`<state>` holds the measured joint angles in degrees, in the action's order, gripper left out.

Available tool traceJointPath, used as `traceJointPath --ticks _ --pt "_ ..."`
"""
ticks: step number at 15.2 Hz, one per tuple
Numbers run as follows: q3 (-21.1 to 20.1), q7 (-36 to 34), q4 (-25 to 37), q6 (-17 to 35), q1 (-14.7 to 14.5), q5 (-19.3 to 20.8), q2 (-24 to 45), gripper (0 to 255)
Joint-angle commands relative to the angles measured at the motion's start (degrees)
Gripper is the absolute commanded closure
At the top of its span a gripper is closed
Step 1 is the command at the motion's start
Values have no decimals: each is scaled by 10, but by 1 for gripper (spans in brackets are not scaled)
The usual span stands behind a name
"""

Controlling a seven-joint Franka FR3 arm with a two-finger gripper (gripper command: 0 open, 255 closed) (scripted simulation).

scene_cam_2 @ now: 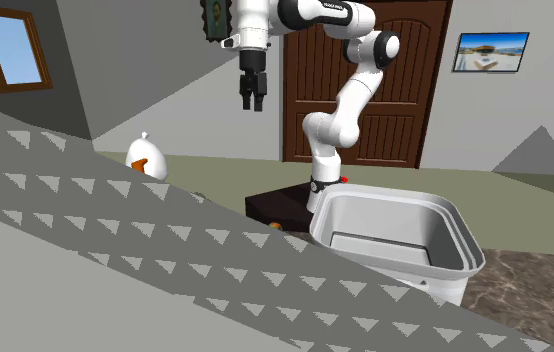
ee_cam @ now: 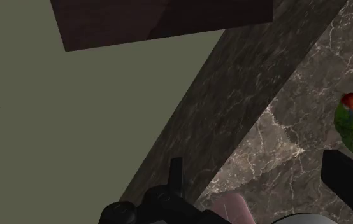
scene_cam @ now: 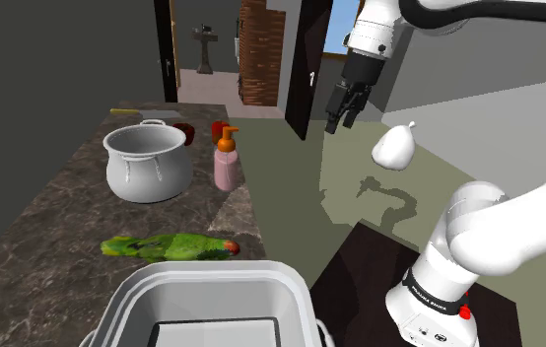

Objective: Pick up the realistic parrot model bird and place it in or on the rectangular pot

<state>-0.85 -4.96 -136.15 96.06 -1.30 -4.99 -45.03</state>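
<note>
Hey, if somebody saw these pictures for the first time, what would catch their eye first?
Most likely the bright green parrot with its red head, lying on the dark veined counter just behind the big white rectangular pot at the shoulder view's lower edge. Next, the black gripper, open, hanging high above the floor beside the counter, well away from the bird.

The hand [scene_cam: 338, 122] hangs in open air at the shoulder view's upper middle, over bare floor [scene_cam: 291, 187] beside the bench [scene_cam: 44, 237]. The way down-left to the parrot [scene_cam: 168, 246] is open. A pink soap bottle [scene_cam: 226, 163] and a round grey pot [scene_cam: 146, 163] crowd the bench's upper left. The white rectangular pot [scene_cam: 202, 279] sits just below the parrot, and a white pear-shaped thing [scene_cam: 394, 148] is right of the hand
</note>
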Motion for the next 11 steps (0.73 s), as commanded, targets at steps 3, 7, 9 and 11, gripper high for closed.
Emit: traceJointPath --ticks 3,7,9,11 --pt "-17 -1 7 26 -10 -3 34 0" --pt "-50 -4 27 73 -28 -5 104 0" --pt "-66 -7 40 94 -36 -3 141 0" --pt "-83 -10 55 114 -43 1 178 0"
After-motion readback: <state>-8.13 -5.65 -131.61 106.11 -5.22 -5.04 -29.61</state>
